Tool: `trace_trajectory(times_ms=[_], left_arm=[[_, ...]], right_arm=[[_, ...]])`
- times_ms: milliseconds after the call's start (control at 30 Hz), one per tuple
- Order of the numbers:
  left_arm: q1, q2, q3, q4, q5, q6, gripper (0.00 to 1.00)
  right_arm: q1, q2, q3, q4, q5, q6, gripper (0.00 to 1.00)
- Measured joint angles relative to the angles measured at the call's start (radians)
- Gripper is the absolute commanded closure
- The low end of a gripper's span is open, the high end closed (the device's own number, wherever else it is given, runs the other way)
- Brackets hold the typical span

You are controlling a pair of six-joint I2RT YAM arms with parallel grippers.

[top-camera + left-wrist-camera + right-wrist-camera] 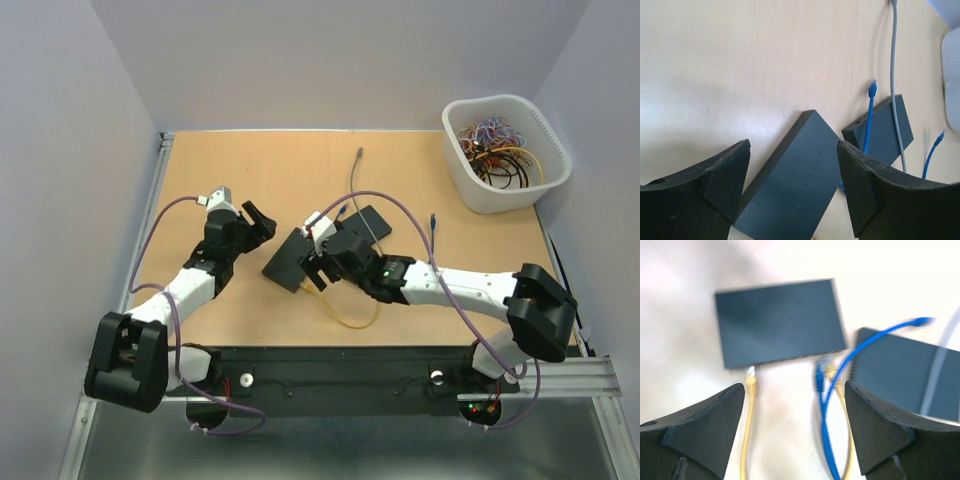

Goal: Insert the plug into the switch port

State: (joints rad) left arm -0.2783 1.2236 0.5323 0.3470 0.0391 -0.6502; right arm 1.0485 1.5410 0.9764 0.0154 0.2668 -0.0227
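Tan wood makes up the table (250,170), walled in by pale panels on three sides. Over it the right gripper (795,389) hangs with its two dark fingers spread wide and nothing between them. Just past the left finger lies the yellow plug (750,376). Its long axis runs straight away from the wrist, its pale tip aimed at the near edge of the switch (780,322), close to that edge's left corner. The wrist picture is smeared, so I cannot tell whether the tip touches the switch or stops just short. The plug looks short and amber, with its cable trailing back toward the camera. Near the right finger a blue plug (820,380) points the same way at the same edge, with a second yellow end close beside it. Its blue cable arcs off to the right over a second black box (900,375). The switch is a flat, dark, plain slab with its long side lying across the right wrist view. Farther left, the left gripper (793,147) is also spread apart and empty, poised above bare table to the left of the switch. A grey cable (894,60) crosses the second box, and a white tub (505,150) of tangled wires sits in the far right corner.
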Motion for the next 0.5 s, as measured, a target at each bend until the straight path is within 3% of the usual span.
trace_trajectory(times_ms=[133,267,500], left_arm=[[0.014,-0.084,-0.006,-0.032,-0.016,0.014,0.19],[0.014,-0.158,-0.055,-0.021,-0.018,0.019,0.19],[0.013,-0.238,-0.142,-0.037,-0.048,0.049,0.19]], right_arm=[[-0.005,-0.045,0.01,0.013,0.142,0.045,0.11],[-0.048,0.051,0.106,-0.016,0.243,0.111,0.18],[-0.303,0.227,0.266,-0.077,0.144,0.261,0.28]])
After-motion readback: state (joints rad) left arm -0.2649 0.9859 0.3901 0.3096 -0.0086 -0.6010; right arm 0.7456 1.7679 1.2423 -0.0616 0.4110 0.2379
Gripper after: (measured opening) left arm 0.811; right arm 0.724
